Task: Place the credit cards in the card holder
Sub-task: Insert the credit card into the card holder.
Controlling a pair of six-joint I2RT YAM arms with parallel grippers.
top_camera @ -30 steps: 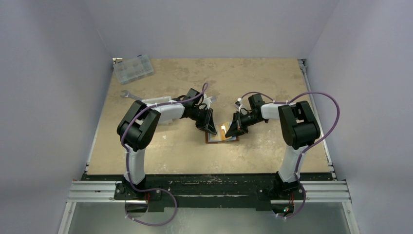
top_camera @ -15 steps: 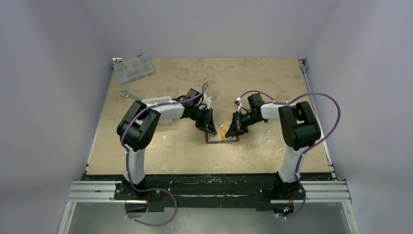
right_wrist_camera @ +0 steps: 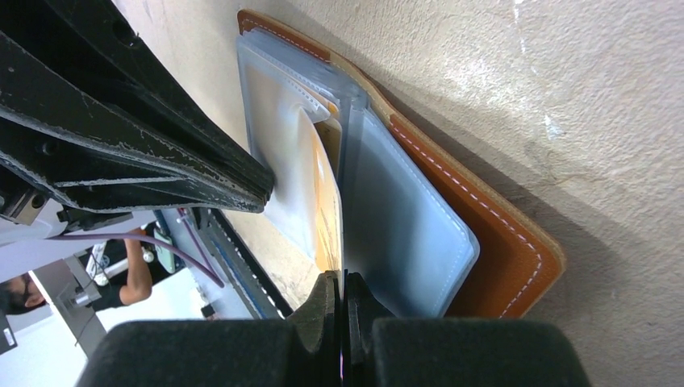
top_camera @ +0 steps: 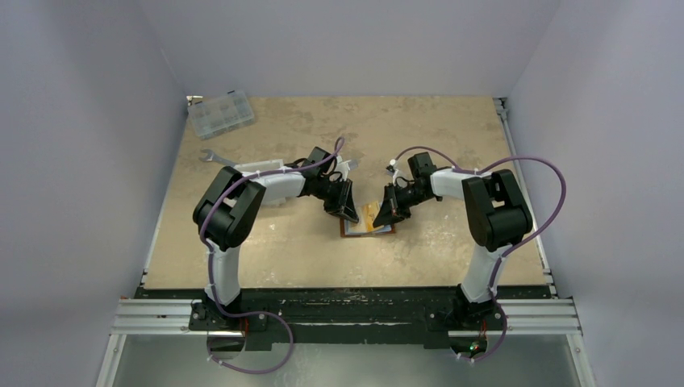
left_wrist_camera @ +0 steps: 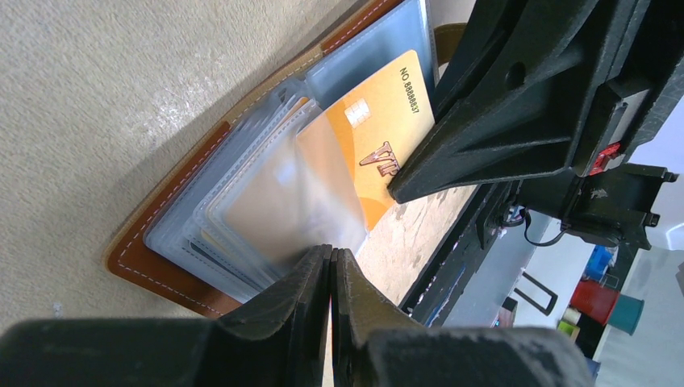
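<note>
The brown card holder (top_camera: 356,233) lies open on the table (top_camera: 306,129), in the middle of the top view, between the two arms. In the left wrist view it fills the middle of the frame, and its see-through pages fan out like a little book. The orange card (left_wrist_camera: 379,121) sits near the upper middle there, partly tucked in among the pages. The right gripper (right_wrist_camera: 342,282) is pinched tight on the thin edge of that card, at the bottom middle of its own view. The left gripper (left_wrist_camera: 331,256) is squeezed together too, and it looks like it is nipping the edge of a clear sleeve (left_wrist_camera: 282,201) to keep a pocket open. I think the card is very light, flat and stiff, and also smooth, so it could slide out of the fingers or twist if pushed crooked. The best place to hold it is the free short edge, far from the pocket. The sleeve looks soft and floppy, so it may bend or crumple. Hold it only at its outer edge.
</note>
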